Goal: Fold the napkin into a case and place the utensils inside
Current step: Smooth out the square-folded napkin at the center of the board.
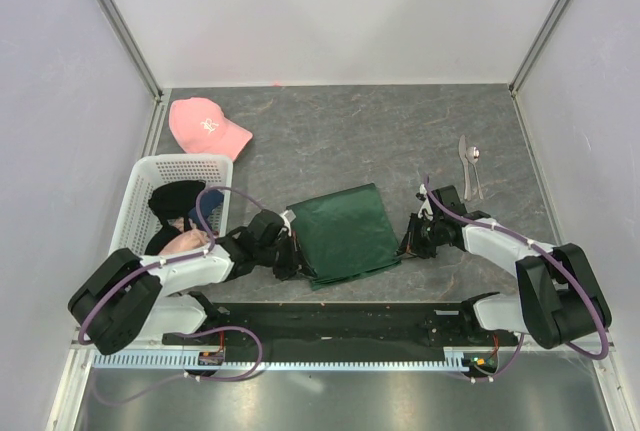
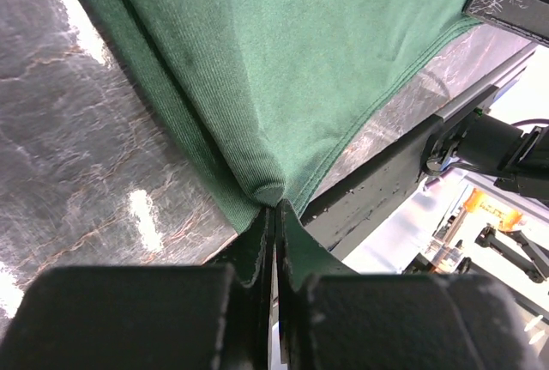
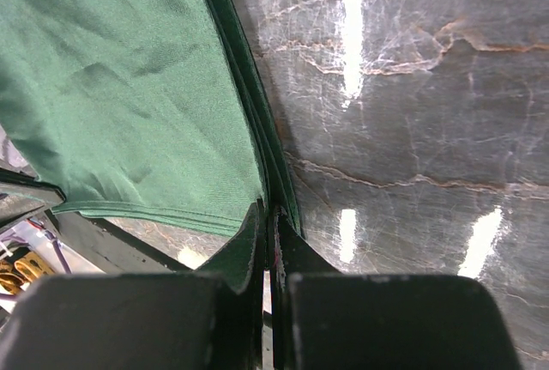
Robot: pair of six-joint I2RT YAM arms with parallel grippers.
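The dark green napkin (image 1: 345, 233) lies folded in layers at the table's middle, near the front edge. My left gripper (image 1: 296, 251) sits low at its near-left corner, jaws shut with the cloth's bunched corner (image 2: 262, 188) pinched at the tips (image 2: 274, 207). At the napkin's right edge my right gripper (image 1: 408, 241) is also shut, and the stacked cloth edges (image 3: 257, 142) run into its tips (image 3: 268, 209). The utensils (image 1: 470, 166), two silver pieces side by side, lie on the table at the right, behind the right arm.
A pink cap (image 1: 205, 126) lies at the back left. In front of it a white basket (image 1: 140, 196) holds a black garment (image 1: 178, 201), close beside the left arm. The table's front edge and black rail (image 1: 340, 326) run just in front of the napkin's near side.
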